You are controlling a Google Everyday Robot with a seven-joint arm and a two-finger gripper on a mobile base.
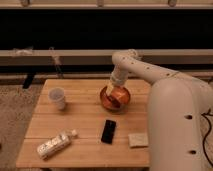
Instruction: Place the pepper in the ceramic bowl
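The ceramic bowl (116, 99), orange-red inside with a darker rim, sits on the wooden table (85, 125) right of centre. My gripper (112, 89) hangs over the middle of the bowl, at the end of the white arm (145, 70) that arcs in from the right. The pepper does not show clearly; it is hidden by the gripper or lost against the bowl's red inside.
A small whitish cup (57, 98) stands at the table's left. A flat black phone (108, 131) lies in front of the bowl. A white bottle (55, 144) lies at the front left. A tan sponge (137, 140) lies at the front right. A bench runs behind the table.
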